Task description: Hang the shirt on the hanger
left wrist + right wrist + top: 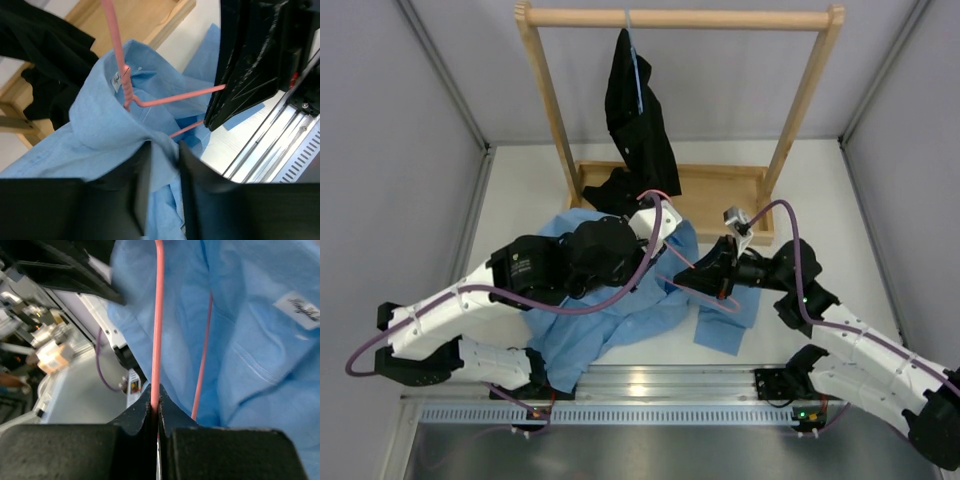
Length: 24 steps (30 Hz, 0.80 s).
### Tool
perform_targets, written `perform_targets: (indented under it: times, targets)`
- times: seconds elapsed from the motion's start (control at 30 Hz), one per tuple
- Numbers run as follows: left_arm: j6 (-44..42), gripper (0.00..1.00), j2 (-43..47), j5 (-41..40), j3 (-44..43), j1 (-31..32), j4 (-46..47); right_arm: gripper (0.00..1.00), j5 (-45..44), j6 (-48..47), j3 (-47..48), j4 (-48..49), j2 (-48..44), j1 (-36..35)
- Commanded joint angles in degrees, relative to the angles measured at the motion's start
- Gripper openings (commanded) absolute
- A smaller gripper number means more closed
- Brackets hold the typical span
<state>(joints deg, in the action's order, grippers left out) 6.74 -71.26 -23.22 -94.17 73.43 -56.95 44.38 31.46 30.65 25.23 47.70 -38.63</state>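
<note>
left gripper (162, 150) hidden under left arm (570, 260) in top view; same arm covers middle of shirt (620, 320). hanger (170, 97): hook cut off at top edge in left wrist view, lower wire vanishes behind right arm (255, 60). collar label (300, 310) blurred, unreadable, clipped by right edge in right wrist view.

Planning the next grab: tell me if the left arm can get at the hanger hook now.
Probably not: the left gripper has the shirt loose between its fingers, though the hook stands bare above the collar.

White link shells (440, 305), black joint housings (530, 265), purple cables (349, 362) looped along both arms, black bases (785, 385)
</note>
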Motion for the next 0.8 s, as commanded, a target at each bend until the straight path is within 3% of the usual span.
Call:
perform_targets:
  times: [0.0, 0.03, 0.1, 0.17, 0.3, 0.5, 0.6, 0.77]
  targets:
    - [-3.8, 0.38, -1.0, 1.9, -6.1, 0.7, 0.8, 0.00, -1.7, 8.1, -2.3, 25.2, 0.9, -1.0]
    - [-4.5, 0.54, -1.2, 1.6, -6.9, 0.8, 0.8, 0.00, -1.4, 9.0, -2.8, 27.3, 1.4, -1.0]
    - [-5.7, 0.67, -1.1, 0.8, -9.2, 0.9, 0.8, 0.00, -1.0, 11.2, -4.5, 33.3, 2.1, -1.2]
    - [-6.2, 0.98, -0.1, 0.8, -10.7, 0.9, 0.8, 0.00, -1.0, 11.8, -5.4, 35.8, 2.2, -1.2]
    - [-15.3, 0.98, 4.0, 6.4, -11.7, 0.9, 1.0, 0.00, -1.0, 11.3, -6.7, 36.6, 1.3, -1.1]
    - [-35.0, 0.98, 15.3, 5.0, 5.3, 0.8, 16.3, 0.00, 1.5, 11.1, -8.2, 35.3, -0.4, -1.2]
    - [-37.9, 0.98, 15.5, 11.1, 6.2, 0.7, 16.9, 0.00, 4.2, 10.3, -9.1, 34.1, -1.3, -1.1]
    - [-37.3, 0.98, 11.3, 19.2, 0.3, -0.6, 10.2, 0.00, 7.6, 7.8, -11.1, 30.5, -5.3, -1.1]
